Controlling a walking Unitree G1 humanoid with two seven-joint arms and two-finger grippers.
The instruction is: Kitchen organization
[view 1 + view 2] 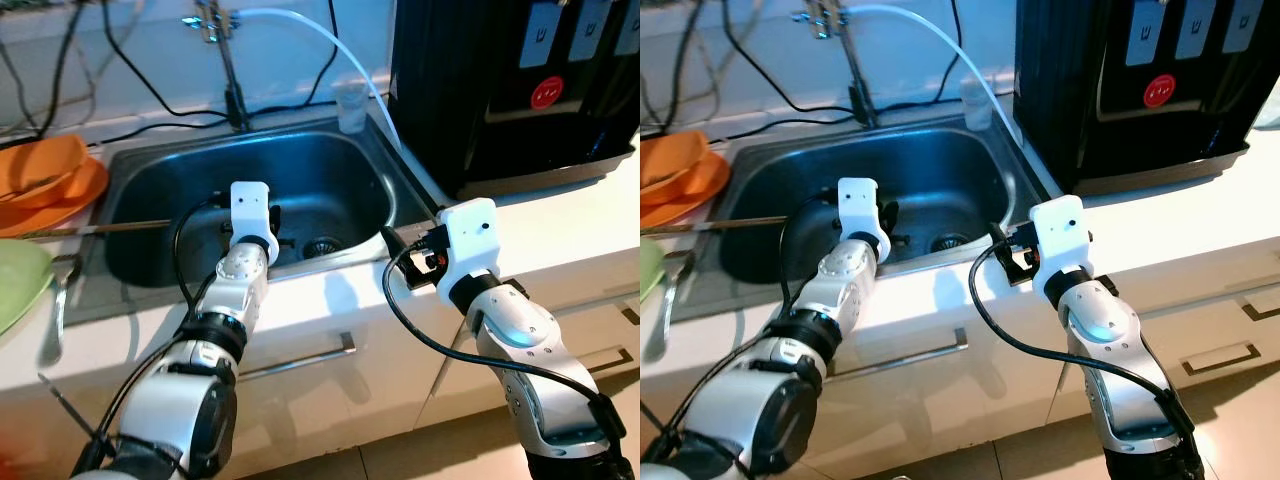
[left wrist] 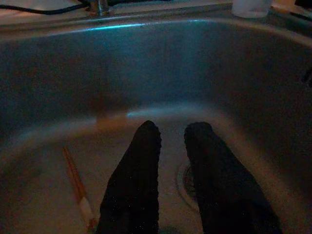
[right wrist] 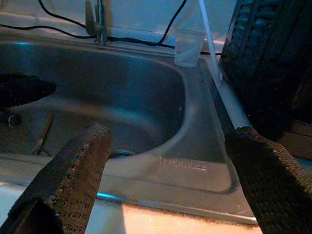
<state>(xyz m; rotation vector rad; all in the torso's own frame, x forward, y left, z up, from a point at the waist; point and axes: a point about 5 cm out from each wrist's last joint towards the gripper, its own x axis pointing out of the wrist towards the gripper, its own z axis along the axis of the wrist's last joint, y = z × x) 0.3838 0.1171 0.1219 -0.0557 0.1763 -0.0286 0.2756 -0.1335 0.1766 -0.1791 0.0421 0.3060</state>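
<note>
Sink (image 1: 380, 190) holds left gripper (image 2: 171, 134) (jaws slightly apart); right gripper (image 3: 168, 141) jaws wide.

Bright, slightly washed-out head views with soft shadows; dim, blue-tinted, grainy wrist views.

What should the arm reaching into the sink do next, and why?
Probably swing the left gripper sideways over the chopstick lying on the sink floor, then lower: its fingers are slightly parted, hold nothing, and point at the sink's far wall instead.

Head cams downward over sink (image 1: 250, 180); both wrist cams close, sharing its basin.
</note>
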